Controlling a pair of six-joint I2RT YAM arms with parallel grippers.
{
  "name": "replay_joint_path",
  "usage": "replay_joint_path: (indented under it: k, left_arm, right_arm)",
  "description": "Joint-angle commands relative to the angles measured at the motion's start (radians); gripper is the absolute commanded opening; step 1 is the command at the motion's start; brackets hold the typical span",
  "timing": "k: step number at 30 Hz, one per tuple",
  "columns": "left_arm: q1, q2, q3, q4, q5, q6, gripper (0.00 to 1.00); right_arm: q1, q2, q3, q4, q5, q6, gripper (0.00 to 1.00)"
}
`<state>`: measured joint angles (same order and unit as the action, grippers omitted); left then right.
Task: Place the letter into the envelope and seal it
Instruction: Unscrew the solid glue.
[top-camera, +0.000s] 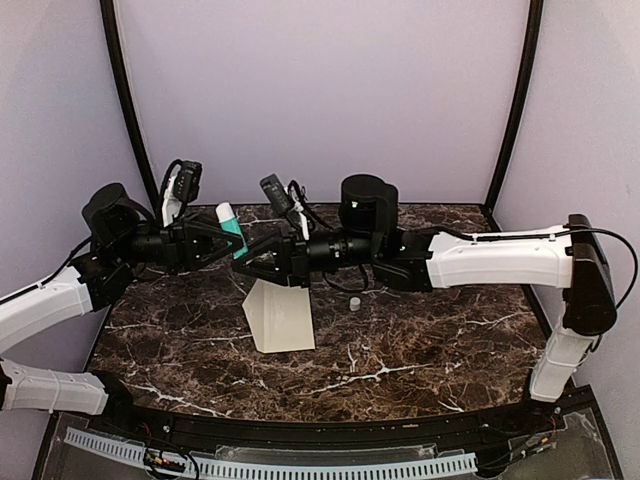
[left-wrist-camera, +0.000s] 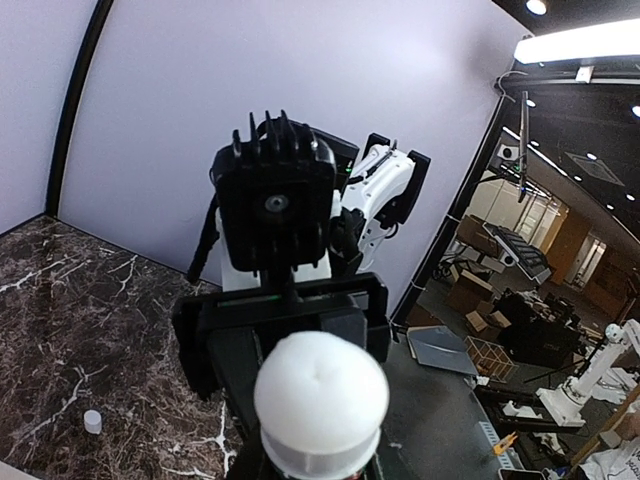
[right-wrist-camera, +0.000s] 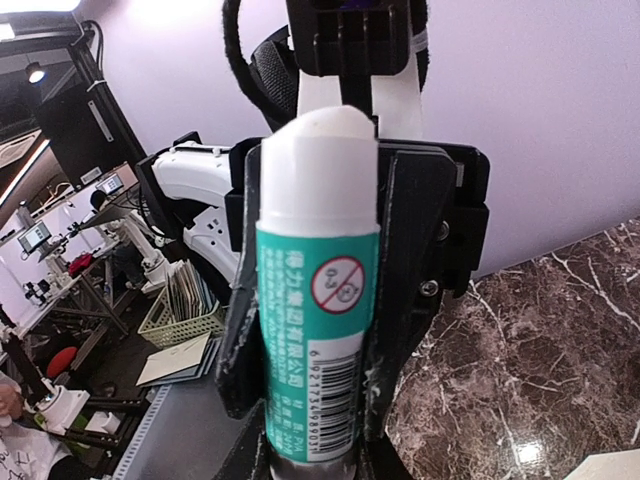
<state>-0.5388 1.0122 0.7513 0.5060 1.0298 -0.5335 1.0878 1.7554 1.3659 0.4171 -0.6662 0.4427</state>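
The cream envelope (top-camera: 282, 320) lies on the worktop (top-camera: 430, 345), its far end hidden under the right gripper (top-camera: 250, 264); its inside does not show. The left gripper (top-camera: 230, 240) clamps narrowly a teal glue stick (right-wrist-camera: 310, 290) above it. The right gripper's tips are closed on the glue stick too.

The glue stick (right-wrist-camera: 315, 300) between the black fingers (right-wrist-camera: 415, 250) wore a teal label with white characters, a red prohibition ring and a black barcode on white; its tip was white; below the fingers, the table (top-camera: 420, 350) was dark brown marble veined white; the envelope (top-camera: 280, 318) there was cream; the small cap (top-camera: 355, 303) near it, white.
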Motion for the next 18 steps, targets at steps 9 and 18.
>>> replay_joint_path:
  k: [9,18]
  left_arm:
    - [0.01,-0.075,-0.061,0.157,-0.15,-0.082,0.0]
    - [0.011,-0.086,-0.097,0.212,-0.27,-0.149,0.0]
  right_arm:
    - [-0.049,-0.103,-0.123,0.247,0.026,0.079,0.64]
    - [-0.023,-0.11,-0.131,0.159,0.252,0.021,0.72]
